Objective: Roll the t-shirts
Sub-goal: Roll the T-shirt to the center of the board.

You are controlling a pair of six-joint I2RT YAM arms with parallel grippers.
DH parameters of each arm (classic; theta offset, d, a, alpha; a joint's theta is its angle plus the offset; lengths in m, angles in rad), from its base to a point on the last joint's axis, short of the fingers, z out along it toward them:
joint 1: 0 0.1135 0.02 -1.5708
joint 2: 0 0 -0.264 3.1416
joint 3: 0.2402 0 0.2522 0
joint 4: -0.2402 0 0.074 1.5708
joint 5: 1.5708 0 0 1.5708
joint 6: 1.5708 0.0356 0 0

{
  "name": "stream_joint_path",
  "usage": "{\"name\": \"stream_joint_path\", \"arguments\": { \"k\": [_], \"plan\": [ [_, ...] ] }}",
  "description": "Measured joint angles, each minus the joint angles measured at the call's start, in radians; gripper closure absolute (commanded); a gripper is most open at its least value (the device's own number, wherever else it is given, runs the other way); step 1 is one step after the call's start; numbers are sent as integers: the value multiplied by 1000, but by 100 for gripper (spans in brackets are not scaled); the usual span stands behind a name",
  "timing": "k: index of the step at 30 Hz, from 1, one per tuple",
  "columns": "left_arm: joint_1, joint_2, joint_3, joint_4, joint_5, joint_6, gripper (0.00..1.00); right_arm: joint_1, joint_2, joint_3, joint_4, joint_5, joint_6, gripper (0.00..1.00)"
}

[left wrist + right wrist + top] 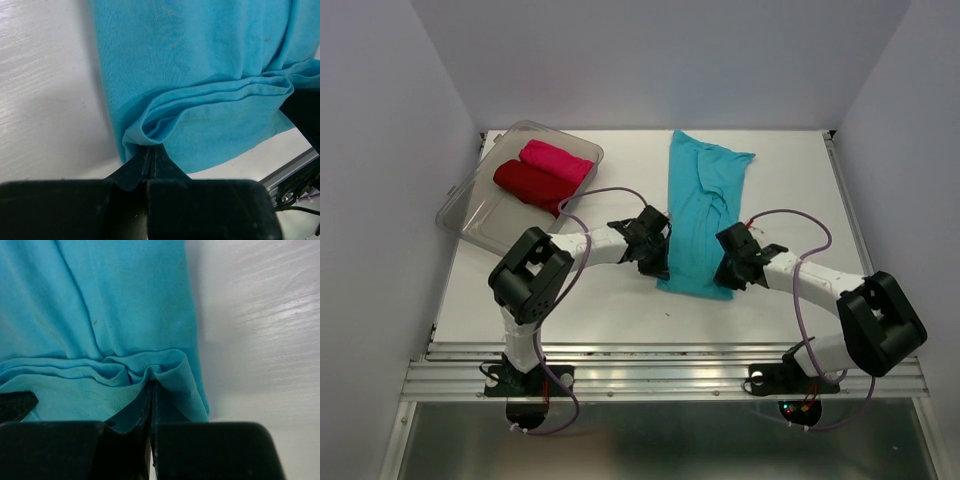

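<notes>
While the turquoise-blue t-shirt lies folded lengthwise into a long strip on the white table, its near end sits between the two arms and its far end reaches toward the back wall. The left gripper is closed, its jaws pressed together and pinching the left corner of the shirt's near end, where several layers of cloth are gathered into a small loop just above the fingertips. The right gripper is likewise closed, its jaws meeting on the right corner of the same end, where the cloth is bunched into soft folds. In both wrist views a layered fold runs across the width of the strip near the grippers, and the cloth beyond it lies mostly flat with shallow creases. The far end of the shirt spreads wider than the near end, with a sleeve pointing to the right. At the far left of the table stands a clear plastic tub, set at an angle. Inside it lie a dark red t-shirt and a bright pink t-shirt, each rolled, touching side by side, with the pink one farther back.
</notes>
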Motion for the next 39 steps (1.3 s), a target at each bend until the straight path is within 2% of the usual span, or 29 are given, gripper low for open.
{"name": "stream_joint_path", "arguments": {
  "k": [7,18,22,24,25,28,30,35,39],
  "plan": [
    [-1,-64,-104,68,18,7,97,21,-13,-31,52,-45,-32,99],
    [-45,-230,-311,90,50,-5,97,122,-111,-103,7,-117,-5,99],
    [-77,-262,-340,68,56,-18,90,154,-152,-112,-59,-123,15,99],
    [-84,-275,-338,32,47,-15,85,159,-163,-106,-93,-118,19,91],
    [-85,-278,-333,13,42,-15,77,159,-164,-96,-115,-108,22,82],
    [-71,-287,-269,-99,13,11,60,159,-162,-48,-170,-68,25,76],
    [-45,-290,-208,-150,-4,35,52,159,-161,6,-193,-22,24,70],
    [66,-293,-19,-225,-23,106,51,142,-162,101,-205,68,17,65],
    [148,-241,175,-250,-30,148,51,25,-163,151,-211,108,-6,56]
  ]
}}
